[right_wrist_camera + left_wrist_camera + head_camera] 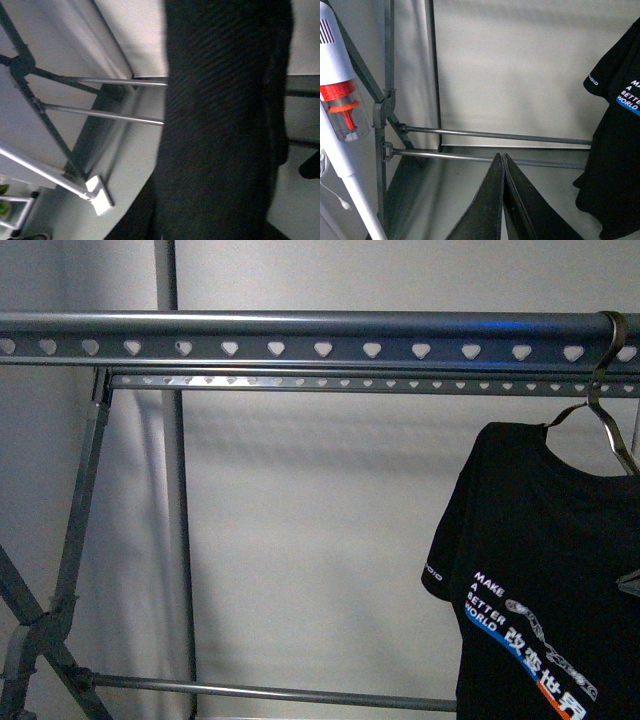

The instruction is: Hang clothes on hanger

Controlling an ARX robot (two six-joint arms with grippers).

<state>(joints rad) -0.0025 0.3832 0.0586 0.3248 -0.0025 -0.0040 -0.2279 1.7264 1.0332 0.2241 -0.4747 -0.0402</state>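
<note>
T-shirt (pixel 615 130) hangs beside the shut left gripper (pixel 503 165) — apart, untouched.

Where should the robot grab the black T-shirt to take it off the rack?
Probably not the T-shirt itself: grip the wire hanger just under its hook, above the collar, coming from the front. The hook loops over the top rail, so lifting there should free everything, while the cloth hangs loose.
</note>
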